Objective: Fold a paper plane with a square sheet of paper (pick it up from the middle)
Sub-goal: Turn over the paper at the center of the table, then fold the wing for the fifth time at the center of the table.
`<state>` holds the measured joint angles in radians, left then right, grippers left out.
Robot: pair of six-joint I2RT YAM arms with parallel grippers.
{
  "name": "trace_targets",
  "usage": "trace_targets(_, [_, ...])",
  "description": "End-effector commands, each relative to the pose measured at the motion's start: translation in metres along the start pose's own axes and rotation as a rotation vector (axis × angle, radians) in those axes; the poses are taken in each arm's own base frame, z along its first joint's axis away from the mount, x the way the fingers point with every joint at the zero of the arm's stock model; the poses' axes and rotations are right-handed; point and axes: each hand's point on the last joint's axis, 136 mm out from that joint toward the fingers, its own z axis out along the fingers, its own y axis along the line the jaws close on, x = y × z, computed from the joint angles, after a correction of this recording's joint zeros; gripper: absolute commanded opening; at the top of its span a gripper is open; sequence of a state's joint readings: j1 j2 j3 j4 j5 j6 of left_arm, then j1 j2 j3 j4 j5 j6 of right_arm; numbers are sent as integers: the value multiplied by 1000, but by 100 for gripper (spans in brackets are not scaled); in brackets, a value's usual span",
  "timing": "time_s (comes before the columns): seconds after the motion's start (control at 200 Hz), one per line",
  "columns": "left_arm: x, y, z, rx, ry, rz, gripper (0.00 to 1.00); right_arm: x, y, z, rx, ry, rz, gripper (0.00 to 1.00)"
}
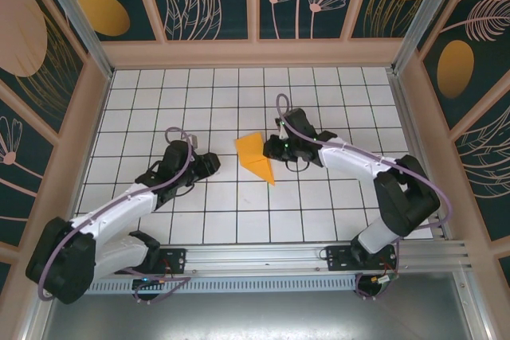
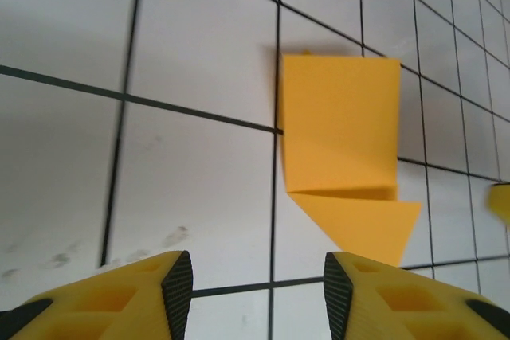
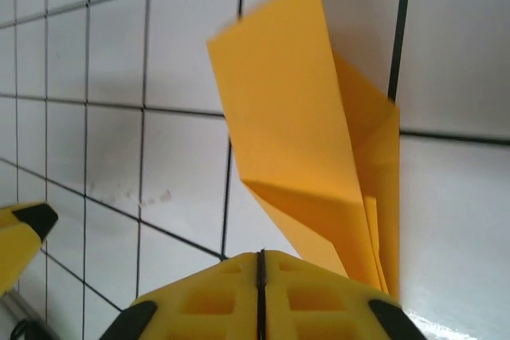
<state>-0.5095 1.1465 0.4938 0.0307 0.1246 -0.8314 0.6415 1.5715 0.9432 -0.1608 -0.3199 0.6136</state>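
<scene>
A white gridded table (image 1: 159, 101) is seen from above, with two arms reaching in from its near edge; the square sheet of paper (image 1: 255, 157), already creased into a narrow orange-yellow wedge, lies at about the centre of the table, its point turned toward the near edge; the right gripper (image 1: 271, 150) is set just beside the sheet's right edge, and the left gripper (image 1: 213, 162) is held near its left side, apart from it. The folding is judged to be midway, with a flap being set or a crease pressed, and no finished dart is formed yet; the next move is judged to call for the loose flap to be laid flat along the centre line while the sheet is pinned against sliding. From above the sheet reads as flat; in the right wrist view a long flap (image 3: 295, 133) is shown standing up off the table, with stacked layers at its right edge, and the right gripper (image 3: 260, 276) is seen closed, finger against finger, no paper visible between them; whether the sheet is touched cannot be told. In the left wrist view the left gripper (image 2: 259, 284) is shown parted and empty, with the sheet (image 2: 343, 133) ahead of it.
</scene>
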Motion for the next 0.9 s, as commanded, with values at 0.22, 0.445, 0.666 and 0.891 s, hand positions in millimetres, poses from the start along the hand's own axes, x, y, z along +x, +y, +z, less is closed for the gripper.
trace_targets(0.22, [1, -34, 30, 154, 87, -83, 53, 13, -5, 34, -106, 98, -20, 6])
trace_targets(0.445, [5, -41, 52, 176, 150, -102, 54, 14, -32, 53, -145, 137, 39, 6])
trace_targets(0.666, [3, -47, 69, 193, 174, -127, 56, 27, -62, 58, -217, 161, 168, 8])
trace_targets(0.891, [-2, -58, 80, 234, 181, -155, 57, 38, -72, 56, -239, 156, 211, 9])
